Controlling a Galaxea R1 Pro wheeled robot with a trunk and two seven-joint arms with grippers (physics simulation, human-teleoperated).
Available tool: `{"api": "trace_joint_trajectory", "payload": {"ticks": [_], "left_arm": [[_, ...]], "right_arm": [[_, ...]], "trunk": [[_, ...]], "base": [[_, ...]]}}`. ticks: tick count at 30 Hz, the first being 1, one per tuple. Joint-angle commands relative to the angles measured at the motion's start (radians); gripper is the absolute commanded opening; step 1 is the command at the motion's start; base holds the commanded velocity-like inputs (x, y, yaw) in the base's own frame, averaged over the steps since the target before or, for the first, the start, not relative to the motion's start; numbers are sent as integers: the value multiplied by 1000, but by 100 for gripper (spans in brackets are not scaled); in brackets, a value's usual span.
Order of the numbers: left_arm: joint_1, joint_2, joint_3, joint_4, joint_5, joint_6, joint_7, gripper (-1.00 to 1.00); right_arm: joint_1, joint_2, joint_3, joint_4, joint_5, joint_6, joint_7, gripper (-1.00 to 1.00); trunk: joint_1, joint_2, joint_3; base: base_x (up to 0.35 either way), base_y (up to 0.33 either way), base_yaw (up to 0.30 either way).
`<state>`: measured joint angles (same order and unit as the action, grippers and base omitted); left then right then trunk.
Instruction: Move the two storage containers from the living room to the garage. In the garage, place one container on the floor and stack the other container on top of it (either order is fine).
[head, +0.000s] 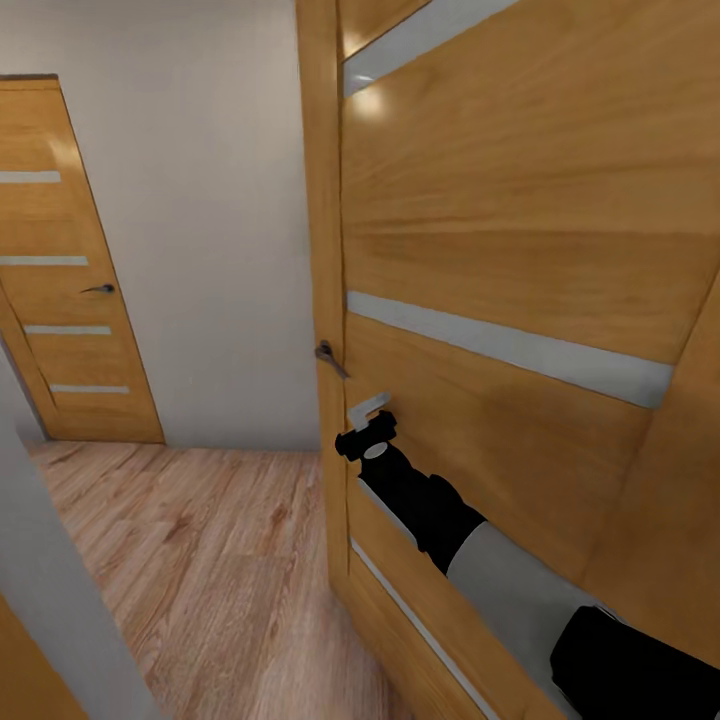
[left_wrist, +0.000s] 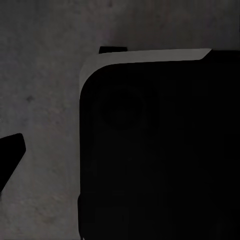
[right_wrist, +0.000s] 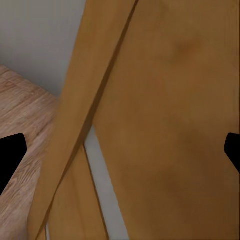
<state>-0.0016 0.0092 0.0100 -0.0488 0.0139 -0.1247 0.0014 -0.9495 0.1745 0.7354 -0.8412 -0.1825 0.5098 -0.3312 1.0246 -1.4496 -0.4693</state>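
Right gripper (right_wrist: 120, 147) spread wide, fingertips apart — right up against the near wooden door (head: 520, 250), close beside its handle (head: 330, 358); left gripper's state — can't tell.

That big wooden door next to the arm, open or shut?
Open: the door stands swung out, its edge and handle facing us, hallway floor visible beside it.

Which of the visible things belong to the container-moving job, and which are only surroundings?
Belonging to the job:
- right end effector, stretched toward the near door
- no storage container is in view

Only surroundings:
- near wooden door with its handle
- far wooden door
- wood-plank floor
- white wall
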Motion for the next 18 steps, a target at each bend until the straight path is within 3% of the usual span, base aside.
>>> {"api": "trace_joint_trajectory", "payload": {"ticks": [1,18], "left_arm": [[0,0,1,0,1,-2,0,100],[0,0,1,0,1,-2,0,100]], "right_arm": [[-2,0,2,1,2,6,-13,100],[-2,0,6,4,-5,4,-10,100]], "trunk": [[0,0,-1],[0,0,-1]], "base": [[204,0,0],[195,0,0]]}}
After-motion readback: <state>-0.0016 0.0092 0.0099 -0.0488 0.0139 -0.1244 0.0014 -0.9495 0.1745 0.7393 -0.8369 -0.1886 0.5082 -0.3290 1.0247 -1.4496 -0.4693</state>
